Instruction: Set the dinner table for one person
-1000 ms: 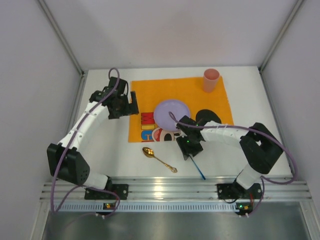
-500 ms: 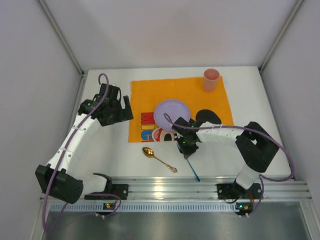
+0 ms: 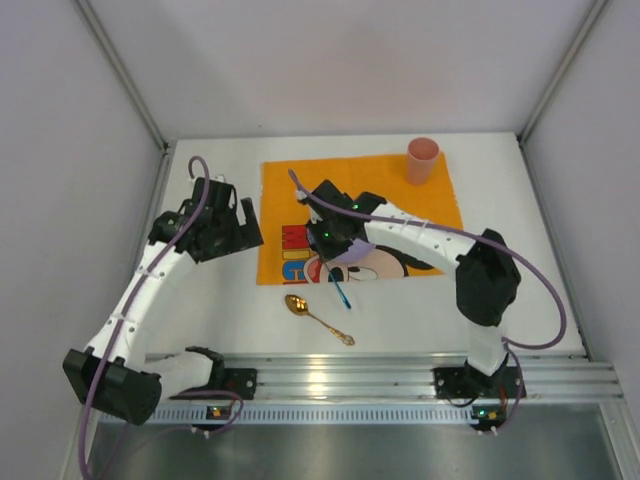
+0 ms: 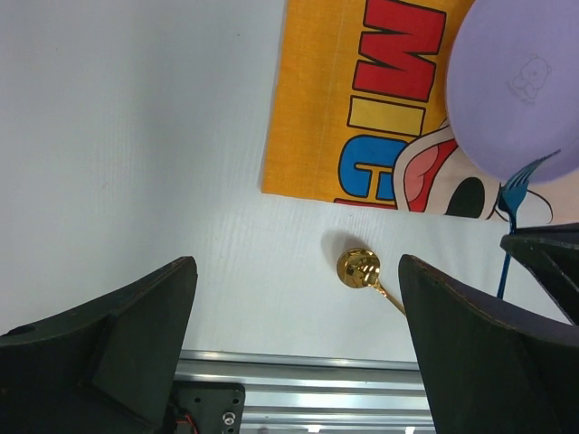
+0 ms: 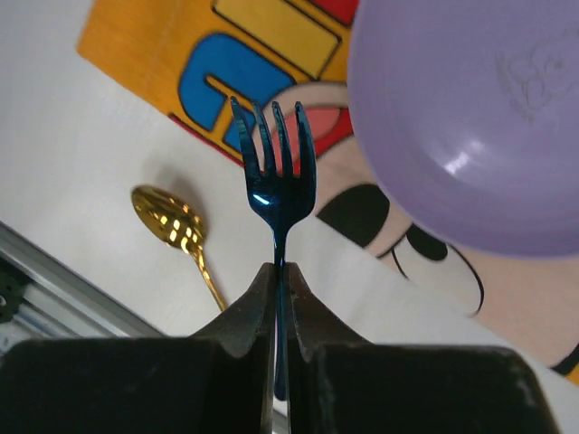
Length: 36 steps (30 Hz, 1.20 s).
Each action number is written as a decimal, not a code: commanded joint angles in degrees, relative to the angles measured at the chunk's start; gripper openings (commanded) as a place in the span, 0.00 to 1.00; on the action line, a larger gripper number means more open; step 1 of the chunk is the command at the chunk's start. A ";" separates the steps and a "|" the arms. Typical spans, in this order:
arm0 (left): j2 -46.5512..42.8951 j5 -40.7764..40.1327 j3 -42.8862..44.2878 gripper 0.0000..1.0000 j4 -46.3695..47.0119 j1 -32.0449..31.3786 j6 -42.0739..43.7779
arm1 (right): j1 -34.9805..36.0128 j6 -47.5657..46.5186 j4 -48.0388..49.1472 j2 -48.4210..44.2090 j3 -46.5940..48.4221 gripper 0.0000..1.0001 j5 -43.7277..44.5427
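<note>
Over the placemat's near edge the right gripper pinches a blue fork; left gripper gapes wide.

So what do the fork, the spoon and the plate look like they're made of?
The fork looks like metal with a glossy blue coating: sharp highlights on its tines. The spoon, likely polished gold-toned metal: mirror glints in its bowl. The plate, probably plastic: lilac, smooth, soft sheen.

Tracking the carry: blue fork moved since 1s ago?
Yes. The blue fork went left: from right of the gold spoon to the far side of its handle.
</note>
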 commanded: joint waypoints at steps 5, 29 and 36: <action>-4.09 -0.38 -1.42 0.98 -0.91 0.03 -1.07 | 0.06 -0.45 -3.65 15.41 22.07 0.00 -7.79; -6.20 -2.49 2.62 0.98 -8.82 0.03 0.68 | -9.96 25.23 18.15 37.57 45.93 0.00 -11.14; -5.68 -1.88 1.66 0.98 -7.50 0.03 -0.63 | -9.78 19.60 12.27 35.47 40.91 0.00 -8.95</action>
